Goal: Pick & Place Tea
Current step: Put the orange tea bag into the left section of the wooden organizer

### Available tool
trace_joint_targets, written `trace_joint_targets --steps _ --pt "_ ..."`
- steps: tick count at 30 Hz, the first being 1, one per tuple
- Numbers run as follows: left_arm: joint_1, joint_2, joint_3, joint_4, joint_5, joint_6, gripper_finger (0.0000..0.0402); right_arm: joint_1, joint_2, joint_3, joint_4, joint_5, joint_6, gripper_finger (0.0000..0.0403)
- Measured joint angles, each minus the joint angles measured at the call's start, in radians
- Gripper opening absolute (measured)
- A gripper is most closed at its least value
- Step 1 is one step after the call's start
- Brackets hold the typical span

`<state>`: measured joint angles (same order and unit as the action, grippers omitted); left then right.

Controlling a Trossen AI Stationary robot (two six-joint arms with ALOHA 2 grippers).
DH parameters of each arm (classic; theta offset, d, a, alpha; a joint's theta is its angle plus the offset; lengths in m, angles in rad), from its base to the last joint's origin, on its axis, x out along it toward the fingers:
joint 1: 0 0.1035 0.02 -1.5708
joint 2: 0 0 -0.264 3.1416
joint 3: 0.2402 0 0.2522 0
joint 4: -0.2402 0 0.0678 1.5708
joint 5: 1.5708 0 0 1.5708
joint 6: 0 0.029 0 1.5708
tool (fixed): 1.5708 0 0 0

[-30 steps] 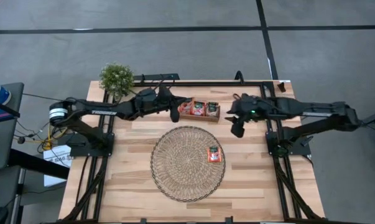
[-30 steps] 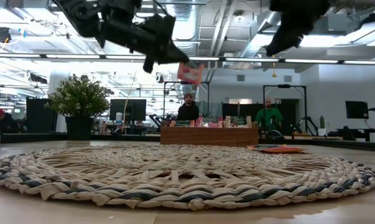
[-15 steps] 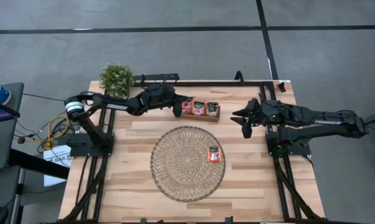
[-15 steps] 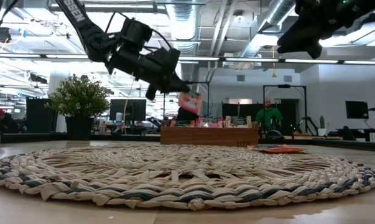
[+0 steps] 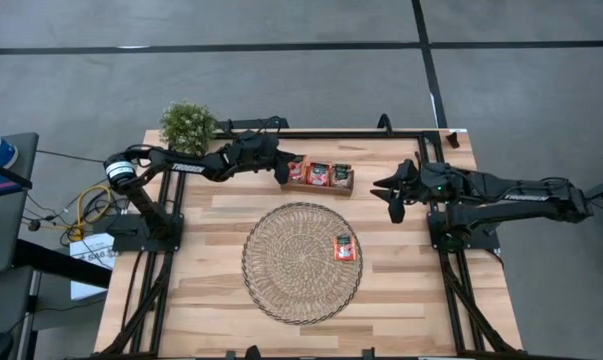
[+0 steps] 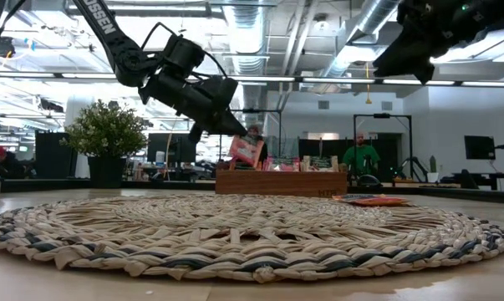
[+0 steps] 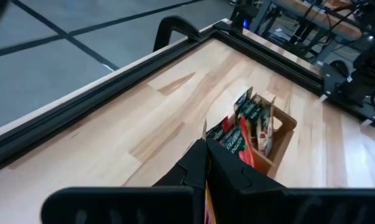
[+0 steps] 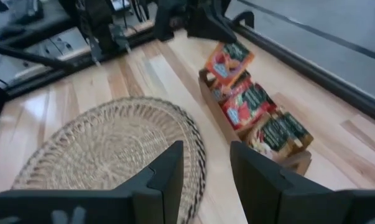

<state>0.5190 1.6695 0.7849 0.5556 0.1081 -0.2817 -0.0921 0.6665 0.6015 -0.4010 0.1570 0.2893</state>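
Left gripper point(image 6: 235, 132) pinched a red tea sachet point(image 6: 245, 150) just above the left end of the wooden tray point(image 5: 321, 186). Right gripper point(image 5: 394, 207) hovered spread and empty, right of the tray. Another sachet point(image 5: 344, 248) lay on the woven mat's point(image 5: 281, 270) right side.

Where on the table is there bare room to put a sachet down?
Most of the woven mat is bare, left of the lone sachet. The wood beside the mat is free too. It is crowded at the wooden tray, where the left gripper holds a sachet.

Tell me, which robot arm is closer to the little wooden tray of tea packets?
The left. Its gripper sits at the wooden tray's end, pinching a red sachet. The right gripper hangs open, off beyond the other end.
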Motion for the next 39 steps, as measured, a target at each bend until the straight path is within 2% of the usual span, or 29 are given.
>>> trace_joint_targets --steps 5,10,21,29,33,39 --pt "0.000 0.000 0.000 -0.001 0.001 0.004 0.0000 0.000 -0.027 -0.059 0.092 0.000 0.000 0.0124" --pt "0.000 0.000 0.000 0.000 0.020 0.003 0.0000 0.000 -0.117 -0.131 0.158 0.000 0.013 0.0124" --pt "0.000 0.000 0.000 0.007 0.021 0.030 0.0000 0.000 -0.305 -0.169 0.156 0.000 0.066 0.0124" --pt "0.000 0.034 -0.001 0.006 0.018 0.046 0.0000 0.000 -0.320 -0.169 0.155 0.000 0.099 0.0124" --pt "0.000 0.087 -0.001 0.082 0.017 0.033 0.0000 0.000 -0.320 -0.169 0.155 -0.001 0.110 0.0124" --pt "0.016 0.092 -0.001 0.087 0.001 0.034 0.0000 0.000 -0.320 -0.169 0.155 -0.017 0.130 0.0124"
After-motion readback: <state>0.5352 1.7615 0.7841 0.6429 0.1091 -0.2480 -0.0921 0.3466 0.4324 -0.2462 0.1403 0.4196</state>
